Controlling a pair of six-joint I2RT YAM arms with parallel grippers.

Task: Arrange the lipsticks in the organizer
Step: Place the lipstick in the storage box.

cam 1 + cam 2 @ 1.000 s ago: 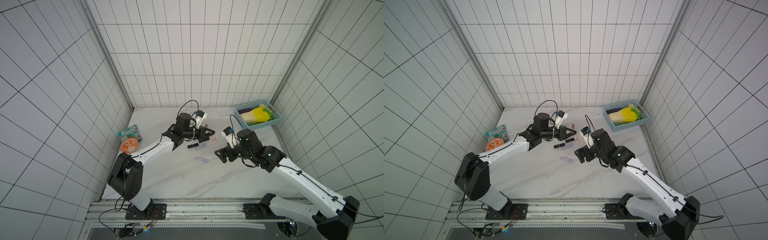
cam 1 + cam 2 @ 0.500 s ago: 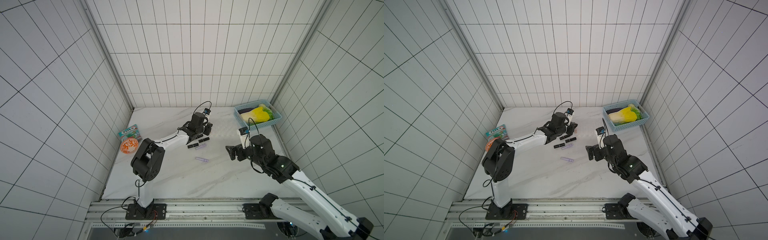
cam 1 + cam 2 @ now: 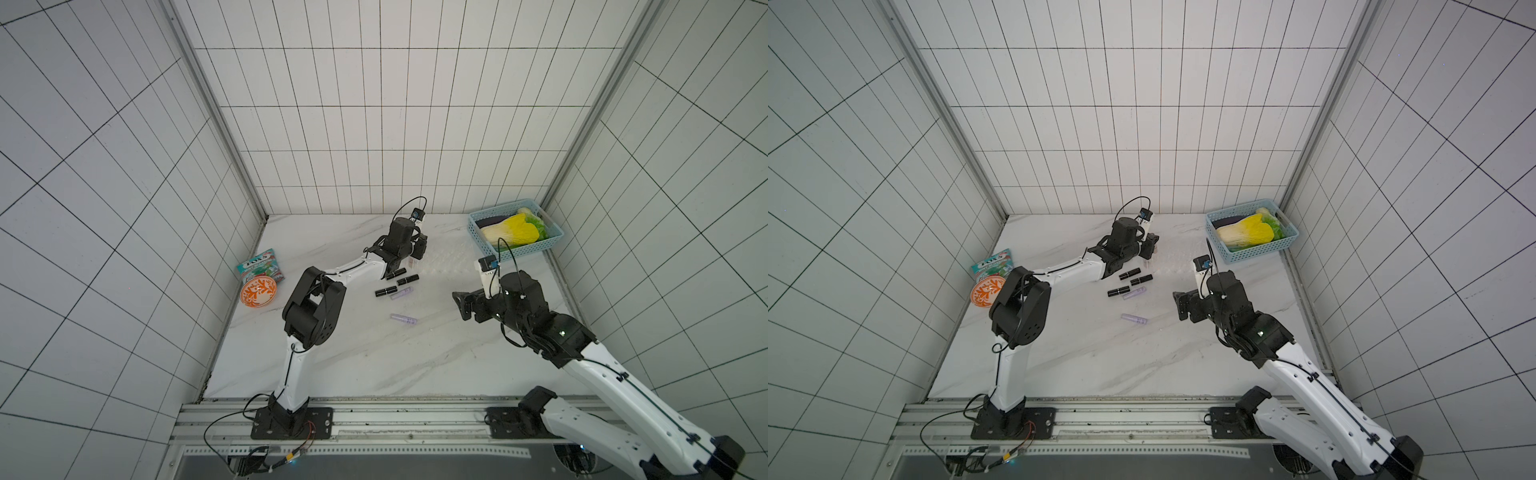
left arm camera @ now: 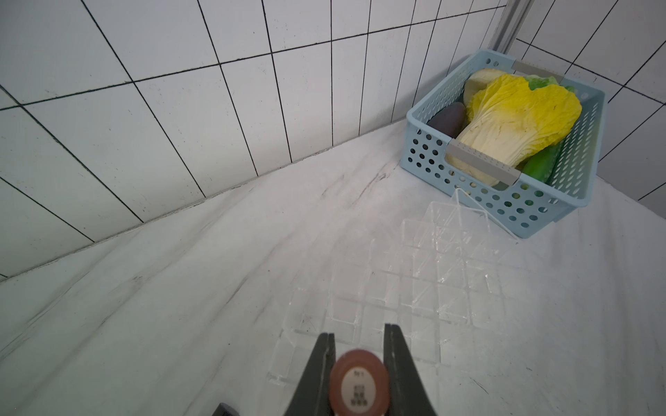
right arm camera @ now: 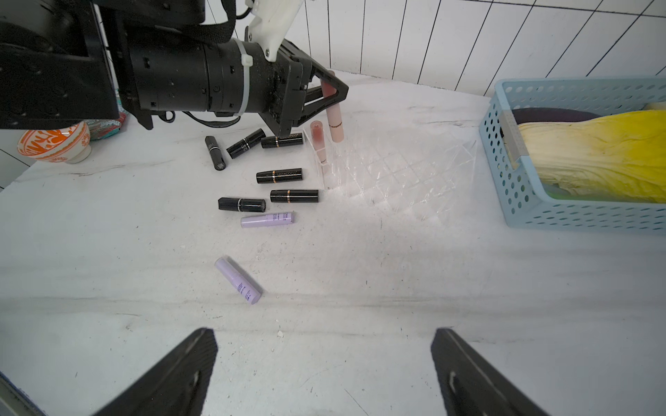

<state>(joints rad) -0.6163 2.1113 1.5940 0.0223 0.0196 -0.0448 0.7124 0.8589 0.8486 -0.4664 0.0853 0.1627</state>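
Your left claw [image 5: 338, 93] is closed on a pinkish gloss tube [image 5: 334, 124], gripping it near the top so that it hangs roughly upright with its lower end at the near corner of the clear organizer [image 5: 396, 169]. From the left wrist view the tube's round brown end [image 4: 359, 383] sits between the two fingers and carries a pale label, but the print on it is too blurred to read. A dark line of lettering crosses the tube's body, also too small to make out. Just beside the left claw, a second gloss tube [image 5: 319, 140] stands in a corner slot of the organizer. On the desk [image 5: 360, 288] under and beside that claw lie six black lipsticks [image 5: 279, 175] with thin gold bands and gold lettering you cannot read at this size, and two lavender tubes [image 5: 267, 219] with tiny dark print, one of them [image 5: 238, 281] lying nearer your right claw. Your right claw [image 5: 324, 331] is spread wide and holds nothing, hovering above bare desk well apart from the organizer. Beyond the organizer from the left claw sits a light-blue basket [image 5: 515, 187] with a cabbage [image 5: 594, 151]. Behind the left claw are an orange-patterned bowl [image 5: 54, 142] and a teal packet [image 3: 261, 268] whose white lettering is not clearly legible.
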